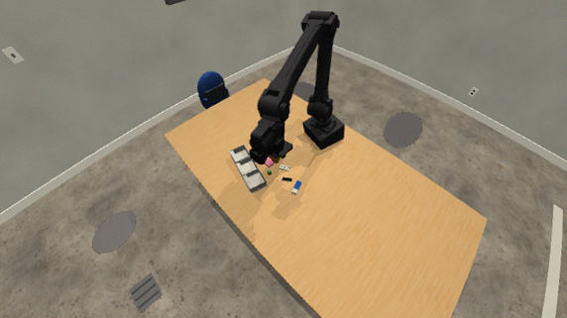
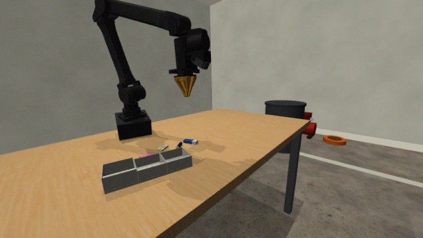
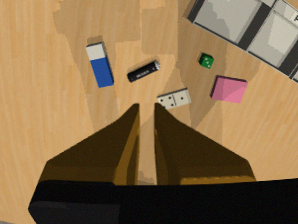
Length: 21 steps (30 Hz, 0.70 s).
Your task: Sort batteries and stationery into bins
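The top view looks steeply down from far above the bench (image 1: 370,234). The exterior view faces the bench (image 2: 233,133) from low beside its edge. The wrist view hangs close overhead. All share the bench's bins (image 3: 229,10).

Black arm (image 1: 286,80) folded over wooden table (image 1: 370,234), base (image 1: 324,130) near far edge, wrist end down over the small items. Grey 3-compartment bin row (image 1: 247,168) at abt 9 o'clock of the wrist end, running diagonally. Pink block (image 1: 269,161) just beside bins, partly under arm. Green die (image 1: 268,172) at 6 o'clock of pink. White piece (image 1: 284,167), black stick (image 1: 287,179), blue-white item (image 1: 296,187) trail off toward 4 o'clock, each apart. Blue object (image 1: 212,88) on floor past table's far corner.
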{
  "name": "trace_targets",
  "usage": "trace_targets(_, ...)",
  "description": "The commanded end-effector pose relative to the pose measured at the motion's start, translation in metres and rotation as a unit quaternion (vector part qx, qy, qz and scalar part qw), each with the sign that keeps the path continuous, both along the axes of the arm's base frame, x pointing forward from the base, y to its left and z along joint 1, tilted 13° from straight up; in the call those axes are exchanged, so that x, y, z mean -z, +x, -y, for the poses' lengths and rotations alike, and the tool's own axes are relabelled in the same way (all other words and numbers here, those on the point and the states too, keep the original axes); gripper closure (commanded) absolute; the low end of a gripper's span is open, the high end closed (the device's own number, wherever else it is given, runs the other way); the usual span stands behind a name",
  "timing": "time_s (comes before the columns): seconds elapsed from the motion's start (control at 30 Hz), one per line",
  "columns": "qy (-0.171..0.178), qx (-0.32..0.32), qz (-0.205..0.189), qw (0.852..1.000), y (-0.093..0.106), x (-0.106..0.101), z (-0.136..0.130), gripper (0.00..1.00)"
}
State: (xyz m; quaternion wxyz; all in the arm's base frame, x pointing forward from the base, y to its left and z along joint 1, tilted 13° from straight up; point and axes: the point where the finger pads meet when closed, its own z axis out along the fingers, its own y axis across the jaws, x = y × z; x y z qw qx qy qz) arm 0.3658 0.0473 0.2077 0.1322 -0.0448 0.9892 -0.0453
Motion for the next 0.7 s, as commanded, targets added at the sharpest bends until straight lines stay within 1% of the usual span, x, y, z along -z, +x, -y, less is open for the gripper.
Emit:
trace_targets(0.0, 0.002, 0.007, 0.003, 1.000, -0.014, -0.005, 0.017, 0.92)
trace_targets(0.03, 0.002, 0.007, 0.003, 1.000, -0.019, -0.004, 0.024, 0.92)
trace_targets(0.1, 0.016, 0.058, -0.002, 0.998, -0.031, -0.001, 0.036, 0.92)
trace_targets(0.13, 0.013, 0.047, -0.003, 0.999, -0.036, 0.001, 0.041, 0.92)
trace_targets(0.2, 0.013, 0.047, -0.003, 0.999, -0.046, 0.004, 0.051, 0.92)
trace_targets(0.27, 0.027, 0.098, -0.008, 0.995, -0.059, 0.008, 0.062, 0.92)
trace_targets(0.3, 0.025, 0.088, -0.009, 0.996, -0.065, 0.010, 0.067, 0.92)
trace_targets(0.37, 0.024, 0.088, -0.009, 0.996, -0.074, 0.012, 0.074, 0.92)
trace_targets(0.47, 0.024, 0.088, -0.009, 0.996, -0.074, 0.012, 0.074, 0.92)
trace_targets(0.5, 0.025, 0.076, 0.012, 0.997, -0.053, -0.006, 0.068, 0.92)
trace_targets(0.53, 0.025, 0.076, 0.013, 0.997, -0.052, -0.006, 0.067, 0.92)
trace_targets(0.6, 0.024, 0.076, 0.003, 0.997, -0.057, 0.003, 0.067, 0.92)
trace_targets(0.67, 0.024, 0.081, 0.005, 0.996, -0.056, 0.002, 0.069, 0.92)
